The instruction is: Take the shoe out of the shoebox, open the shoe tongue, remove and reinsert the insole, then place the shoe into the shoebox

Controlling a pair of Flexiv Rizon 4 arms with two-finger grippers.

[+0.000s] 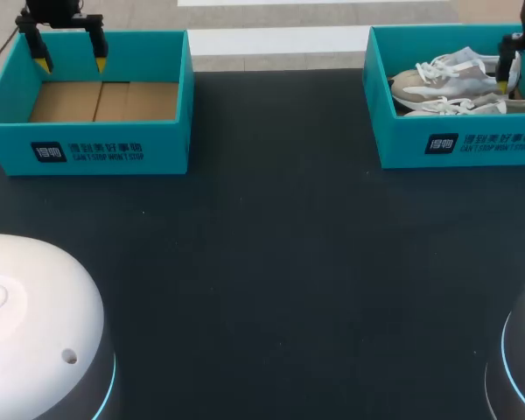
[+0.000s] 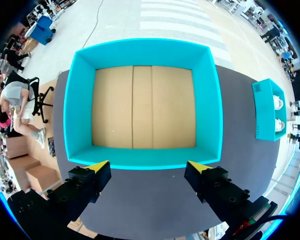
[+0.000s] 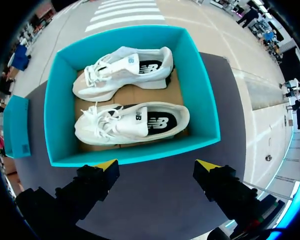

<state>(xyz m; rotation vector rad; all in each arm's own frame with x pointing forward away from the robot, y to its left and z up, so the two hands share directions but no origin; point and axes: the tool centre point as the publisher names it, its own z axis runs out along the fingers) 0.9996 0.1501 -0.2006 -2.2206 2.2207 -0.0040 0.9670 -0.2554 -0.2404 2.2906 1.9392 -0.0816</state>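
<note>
Two teal shoeboxes are sitting on the black table (image 1: 271, 245). In the head view the left shoebox (image 1: 87, 150) is sitting at 10 o'clock, showing its brown cardboard floor. The left gripper (image 1: 71, 63) is hanging over its far wall, with its two yellow-tipped fingers standing wide apart and holding nothing. The left wrist view is looking straight down into this box.

The right shoebox (image 1: 472, 144) is sitting at 2 o'clock. Two white shoes are lying in it on their soles. The right wrist view is showing both whole: the nearer shoe (image 3: 130, 122) and the farther shoe (image 3: 125, 67), each carrying a dark letter mark.

The head view is showing only one tip of the right gripper (image 3: 157, 165), at the box's 3 o'clock side. Its wrist view is showing both tips wide apart, touching nothing.

Only the head view is showing the dark writing on each box front.
</note>
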